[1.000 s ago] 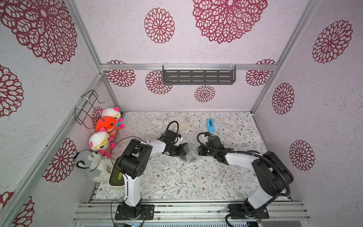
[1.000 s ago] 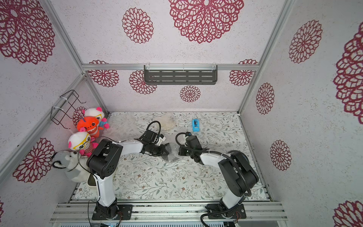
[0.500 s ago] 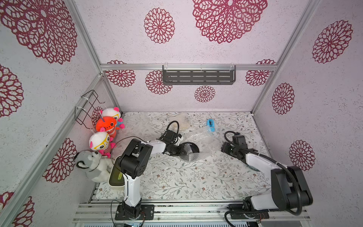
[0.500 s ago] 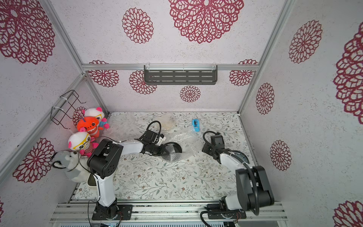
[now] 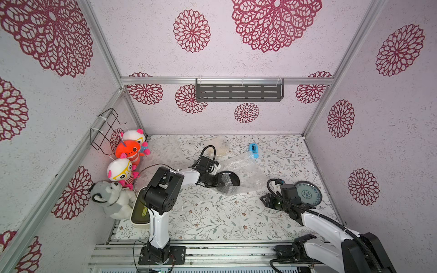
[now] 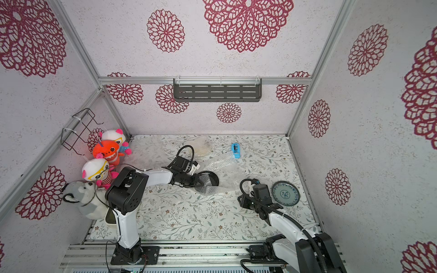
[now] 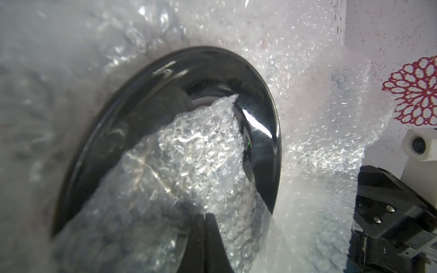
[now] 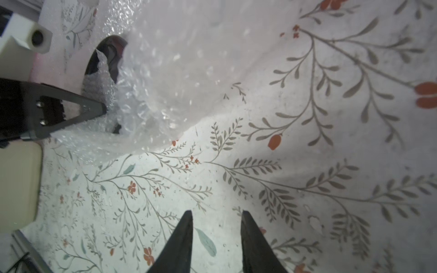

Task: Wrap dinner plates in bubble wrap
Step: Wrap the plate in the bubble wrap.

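The glossy black dinner plate [image 5: 230,177] [image 6: 211,177] lies mid-table on a crinkly sheet of bubble wrap [image 5: 247,166] [image 6: 223,165]. My left gripper [image 5: 220,184] [image 7: 205,214] is shut on a folded flap of that bubble wrap [image 7: 189,153], holding it across the black plate [image 7: 146,99]. The pale blue-grey patterned plate [image 5: 308,192] [image 6: 285,193] sits bare at the right. Beside it my right gripper [image 5: 264,201] [image 8: 216,212] hovers open and empty over the floral mat. A cream plate [image 5: 221,147] lies under wrap near the back wall.
A blue tape dispenser [image 5: 253,150] stands behind the wrap. Plush toys [image 5: 126,151] line the left wall. A cream container [image 5: 139,212] sits by the left arm's base. A wire basket [image 5: 104,130] and a grey shelf [image 5: 238,89] hang on the walls.
My right gripper opened, left the wrap over the black plate and pulled back to the front right. The wrap's right side has fallen back flat. The left gripper has kept its hold.
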You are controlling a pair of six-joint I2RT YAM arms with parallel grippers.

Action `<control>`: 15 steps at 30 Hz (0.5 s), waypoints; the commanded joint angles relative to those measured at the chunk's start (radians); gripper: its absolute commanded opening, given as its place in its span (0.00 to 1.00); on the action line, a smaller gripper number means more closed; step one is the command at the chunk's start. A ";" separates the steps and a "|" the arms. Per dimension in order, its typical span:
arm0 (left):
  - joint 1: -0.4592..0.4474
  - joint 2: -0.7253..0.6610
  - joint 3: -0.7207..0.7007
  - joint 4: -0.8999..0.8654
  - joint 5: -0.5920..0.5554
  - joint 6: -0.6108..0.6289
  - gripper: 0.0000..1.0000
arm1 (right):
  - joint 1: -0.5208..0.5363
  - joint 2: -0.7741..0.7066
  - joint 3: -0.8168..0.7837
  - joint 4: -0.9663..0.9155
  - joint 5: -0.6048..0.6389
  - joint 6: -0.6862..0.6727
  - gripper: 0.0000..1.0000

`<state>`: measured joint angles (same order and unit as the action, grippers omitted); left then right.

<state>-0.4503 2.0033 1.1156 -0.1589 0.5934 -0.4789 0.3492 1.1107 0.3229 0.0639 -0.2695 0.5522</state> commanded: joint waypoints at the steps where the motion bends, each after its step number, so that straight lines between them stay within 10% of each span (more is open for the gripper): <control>1: 0.002 0.056 -0.008 -0.054 -0.043 0.023 0.00 | 0.058 0.115 0.025 0.149 -0.008 0.005 0.27; 15: 0.001 0.075 0.006 -0.054 -0.008 0.080 0.06 | 0.154 0.599 0.446 0.388 -0.137 -0.171 0.16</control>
<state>-0.4503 2.0243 1.1324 -0.1577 0.6323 -0.4332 0.4843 1.6848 0.7139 0.4084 -0.3538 0.4343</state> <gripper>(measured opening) 0.057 0.155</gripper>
